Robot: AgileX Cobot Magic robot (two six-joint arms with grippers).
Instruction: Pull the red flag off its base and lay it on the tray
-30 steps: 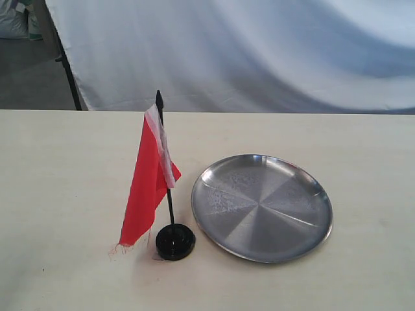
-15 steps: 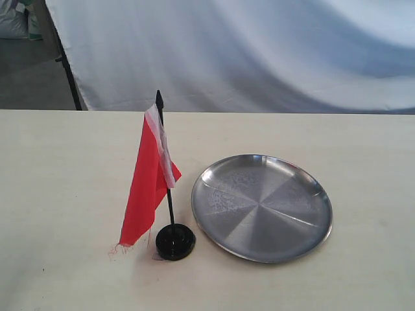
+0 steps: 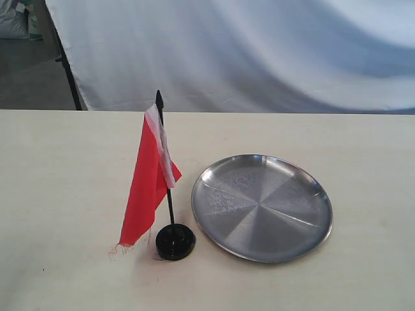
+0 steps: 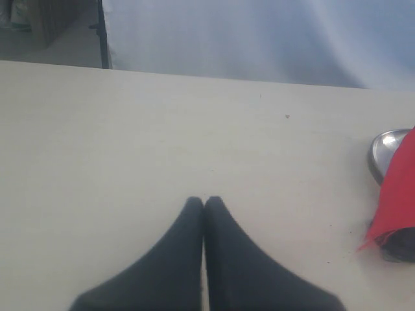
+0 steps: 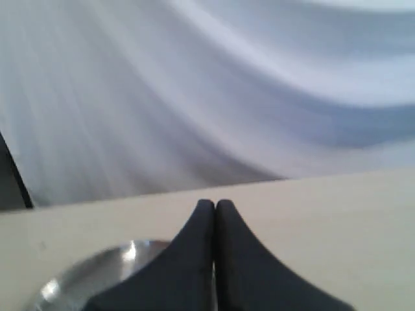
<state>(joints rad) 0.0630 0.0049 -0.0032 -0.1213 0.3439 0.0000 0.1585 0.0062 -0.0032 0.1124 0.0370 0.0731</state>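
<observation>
Pale tabletop (image 3: 58, 194) before a white draped backdrop (image 3: 259, 52). Your left tool (image 4: 204, 202) is clenched and empty, apart from the small red cloth flag (image 3: 146, 188) standing in its round glossy black base (image 3: 175, 241), just beside the round steel tray (image 3: 262, 207). Your right tool (image 5: 214, 205) is likewise clenched. Advice: release one tool, grip the thin black stick (image 3: 170, 204) low, pull straight up.

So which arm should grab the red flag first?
Probably the right. The red flag stands in its base left of the tray, and the left gripper has it in view. The right gripper sees only the tray, but it is the one already moving.
</observation>
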